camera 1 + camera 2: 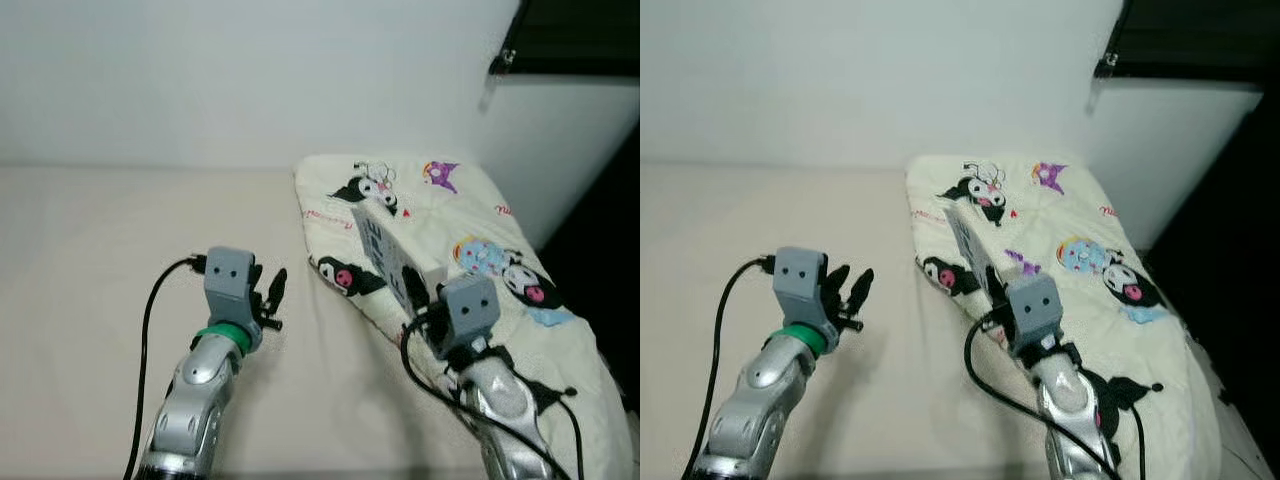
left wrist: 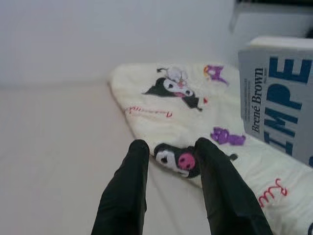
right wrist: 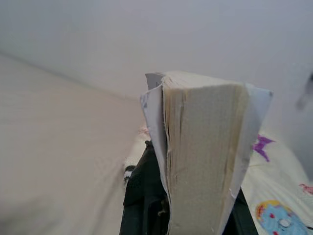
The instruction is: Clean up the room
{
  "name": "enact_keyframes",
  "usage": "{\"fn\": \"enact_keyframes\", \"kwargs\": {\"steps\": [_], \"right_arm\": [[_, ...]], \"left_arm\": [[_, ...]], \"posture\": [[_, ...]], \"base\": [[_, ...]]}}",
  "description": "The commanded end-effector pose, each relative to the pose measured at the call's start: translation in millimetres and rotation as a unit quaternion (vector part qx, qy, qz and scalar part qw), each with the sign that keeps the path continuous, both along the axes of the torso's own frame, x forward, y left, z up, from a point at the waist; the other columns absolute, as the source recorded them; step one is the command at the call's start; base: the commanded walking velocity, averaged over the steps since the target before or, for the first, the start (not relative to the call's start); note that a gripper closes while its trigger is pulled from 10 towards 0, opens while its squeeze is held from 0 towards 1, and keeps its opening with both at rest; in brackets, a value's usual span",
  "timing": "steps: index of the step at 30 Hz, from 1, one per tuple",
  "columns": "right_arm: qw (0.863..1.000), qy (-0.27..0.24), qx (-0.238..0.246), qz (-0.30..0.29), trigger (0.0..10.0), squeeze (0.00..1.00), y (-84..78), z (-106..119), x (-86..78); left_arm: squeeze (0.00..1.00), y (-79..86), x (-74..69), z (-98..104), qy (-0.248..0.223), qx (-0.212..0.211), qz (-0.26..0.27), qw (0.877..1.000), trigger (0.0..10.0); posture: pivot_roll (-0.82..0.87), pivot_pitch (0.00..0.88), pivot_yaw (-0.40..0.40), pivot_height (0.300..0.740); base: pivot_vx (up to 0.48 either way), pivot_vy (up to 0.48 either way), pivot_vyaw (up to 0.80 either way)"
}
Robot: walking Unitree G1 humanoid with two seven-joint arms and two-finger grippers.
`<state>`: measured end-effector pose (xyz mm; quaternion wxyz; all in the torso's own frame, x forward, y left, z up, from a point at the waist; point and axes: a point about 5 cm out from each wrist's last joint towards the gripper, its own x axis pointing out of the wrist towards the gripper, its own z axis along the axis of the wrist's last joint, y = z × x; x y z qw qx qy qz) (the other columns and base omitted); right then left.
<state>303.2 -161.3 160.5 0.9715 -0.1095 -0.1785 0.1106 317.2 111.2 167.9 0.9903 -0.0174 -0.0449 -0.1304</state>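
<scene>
Right tool [image 1: 415, 300] is clamped on the book [image 1: 388, 256], held upright over the printed pillow [image 1: 470, 250] on the bed's [image 1: 90, 260] right side. Left tool [image 1: 270, 295], fingers apart and empty, hovers left of it.

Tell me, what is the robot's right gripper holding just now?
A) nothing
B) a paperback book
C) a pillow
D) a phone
B: the right gripper is clamped on a paperback book, held upright above the cartoon-print pillow; its page edges face the right wrist camera, while the left gripper is open and empty.
</scene>
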Motion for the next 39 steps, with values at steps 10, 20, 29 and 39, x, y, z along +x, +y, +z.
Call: {"fn": "enact_keyframes", "kwargs": {"steps": [10,20,29,39], "right_arm": [[0.999,0.015,0.036,-0.021,10.0,0.0,-2.9,-5.7,1.3],[0.999,0.019,0.038,-0.019,10.0,0.0,-1.3,-8.8,1.2],[0.999,0.022,0.041,-0.017,10.0,0.0,0.3,-10.5,0.9],[0.999,0.023,0.041,-0.017,10.0,0.0,0.9,-11.5,0.9]], "left_arm": [[0.0,-6.6,-0.4,-8.6,0.021,0.011,-0.032,0.999,10.0],[0.0,-6.1,-0.1,-9.7,0.023,0.013,-0.027,0.999,10.0],[0.0,-4.6,1.0,-10.3,0.025,0.014,-0.025,0.999,10.0],[0.0,-4.2,1.5,-10.1,0.025,0.016,-0.022,0.999,10.0]], "posture": [[-0.14,0.052,0.029,0.74],[-0.14,0.053,0.03,0.74],[-0.14,0.053,0.035,0.74],[-0.14,0.054,0.037,0.74]], "base": [[0.0,0.0,0.0],[0.0,0.257,0.0],[0.0,0.434,0.0],[0.0,0.48,0.0]]}}
